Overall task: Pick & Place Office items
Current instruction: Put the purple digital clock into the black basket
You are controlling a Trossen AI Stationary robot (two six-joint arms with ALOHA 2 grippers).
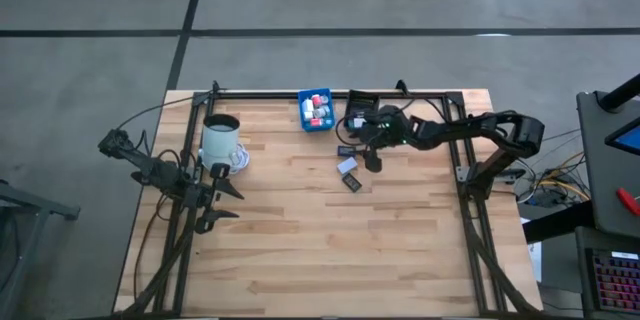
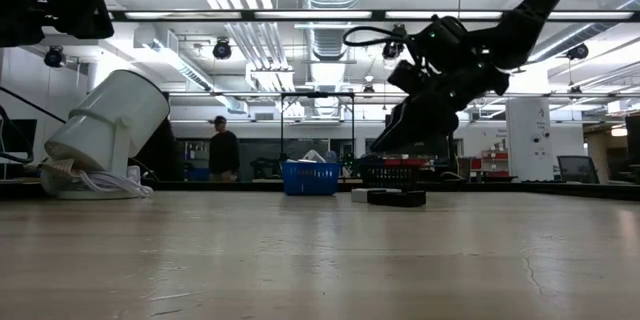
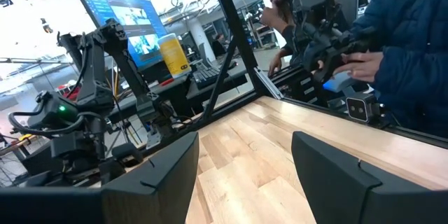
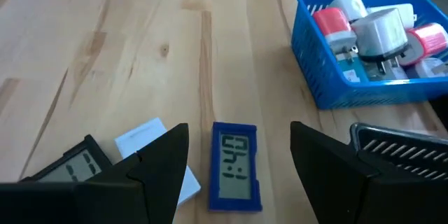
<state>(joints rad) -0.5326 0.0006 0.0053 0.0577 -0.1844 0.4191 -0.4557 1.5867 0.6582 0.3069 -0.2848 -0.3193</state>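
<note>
The office items lie at the table's far middle. A small blue-framed digital clock (image 4: 234,166) lies flat on the wood, with a white card (image 4: 150,147) and a black digital clock (image 4: 73,164) beside it. My right gripper (image 4: 238,133) hangs open above the table and slants down toward the blue clock (image 1: 344,149), one finger on either side of it in the right wrist view, clear of it. My left gripper (image 3: 245,175) is open and level over the table's left side, holding nothing.
A blue bin (image 4: 364,49) with several white, red and pink pieces stands at the far edge (image 1: 316,110). A black bin (image 1: 362,110) stands beside it. A large white cylinder on a stand sits near my left arm. People show beyond the table.
</note>
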